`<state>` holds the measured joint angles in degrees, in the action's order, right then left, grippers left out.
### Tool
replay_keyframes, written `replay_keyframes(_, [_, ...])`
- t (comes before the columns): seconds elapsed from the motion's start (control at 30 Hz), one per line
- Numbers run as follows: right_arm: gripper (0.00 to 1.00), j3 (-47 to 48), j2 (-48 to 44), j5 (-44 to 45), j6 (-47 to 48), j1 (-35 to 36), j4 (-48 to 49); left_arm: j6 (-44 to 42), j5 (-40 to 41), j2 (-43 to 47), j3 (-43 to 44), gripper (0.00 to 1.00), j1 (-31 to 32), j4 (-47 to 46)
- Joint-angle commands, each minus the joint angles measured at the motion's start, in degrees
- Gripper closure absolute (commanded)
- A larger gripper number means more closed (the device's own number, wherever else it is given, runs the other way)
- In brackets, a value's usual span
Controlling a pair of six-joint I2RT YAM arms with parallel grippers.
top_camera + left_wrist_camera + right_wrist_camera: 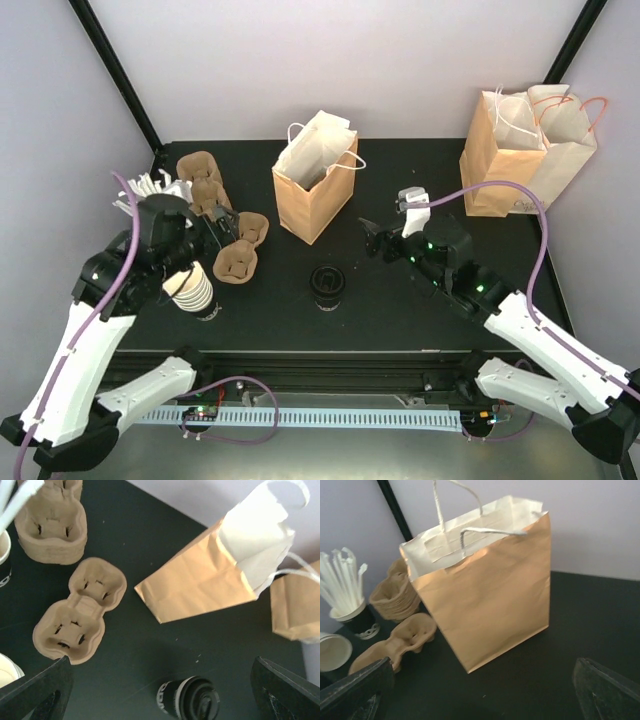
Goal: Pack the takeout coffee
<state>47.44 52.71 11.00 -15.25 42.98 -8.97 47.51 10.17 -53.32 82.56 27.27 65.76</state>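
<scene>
In front of the open brown paper bag (315, 190), the black, black-lidded takeout coffee cup (328, 285) stands upright. The left gripper (161, 665) and right gripper (484, 666) are spread and empty; the cup wall is best clasped below the lid.

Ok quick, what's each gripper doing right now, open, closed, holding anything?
Left gripper: open, holding nothing.
Right gripper: open, holding nothing.

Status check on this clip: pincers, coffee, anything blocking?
Left pincer open, empty; right pincer open, empty. Coffee cup lidded, upright on table, unheld. Open bag beyond it, nothing between.
</scene>
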Motion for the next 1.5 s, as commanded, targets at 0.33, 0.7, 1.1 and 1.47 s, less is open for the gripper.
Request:
replay_keyframes(0.33, [0.00,10.3,12.6,-2.6,-17.3,16.5,-35.7,-14.1,-35.5,18.8,-36.8,0.01,-0.5,-32.1])
replay_keyframes(0.7, [0.00,23.8,25.9,2.9,-21.7,20.2,-44.3,-13.1,-43.4,15.5,-52.2,0.25,-0.3,-49.6])
replay_keyframes(1.1, [0.07,27.7,34.7,0.7,-22.5,20.4,-41.5,-14.3,-43.1,4.8,-55.6,0.43,0.0,-57.9])
replay_keyframes(1.47, [0.08,21.6,31.3,0.0,-24.7,20.5,-36.1,-15.0,-39.8,2.7,-60.0,0.45,1.1,-61.6])
